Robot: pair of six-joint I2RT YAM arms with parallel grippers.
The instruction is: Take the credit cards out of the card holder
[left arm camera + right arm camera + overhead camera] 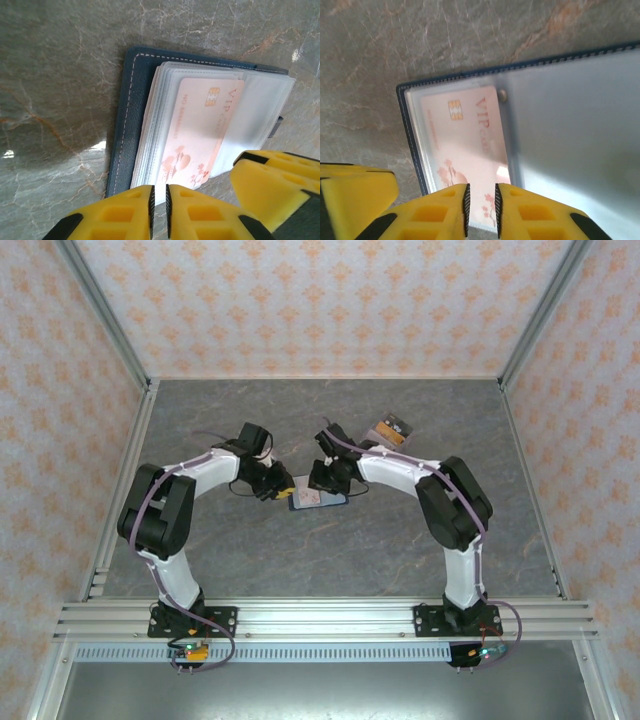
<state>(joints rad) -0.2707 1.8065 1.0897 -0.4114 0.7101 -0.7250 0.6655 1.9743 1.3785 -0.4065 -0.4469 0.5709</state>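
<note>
The holder point(318, 500) lies open and flat on the table point(250, 570), midway between the two arms, with the left gripper at its left edge and the right one over it; a few loose cards point(392, 430) sit well apart behind the right arm. A pale pink card point(465, 135) lies in the top clear sleeve, skewed a little against the sleeve stack, its chip end deep in the holder and its flowered end pointing back at the grippers. The right gripper point(481, 210) sits right over that flowered end, so the card's long axis runs straight away from it. Its jaws are nearly together with just a slit between them, the card showing through, and I cannot tell whether it has a hold or only rests above. The left gripper point(159, 202) is just beside it at the sleeves' near edge, by the outer side, jaws likewise down to a slit, and whether it pinches the sleeves I cannot tell. The right arm is the nearer one to the card, so the pull would likely run along the card's length, back toward that gripper, while the left steadies the holder
</note>
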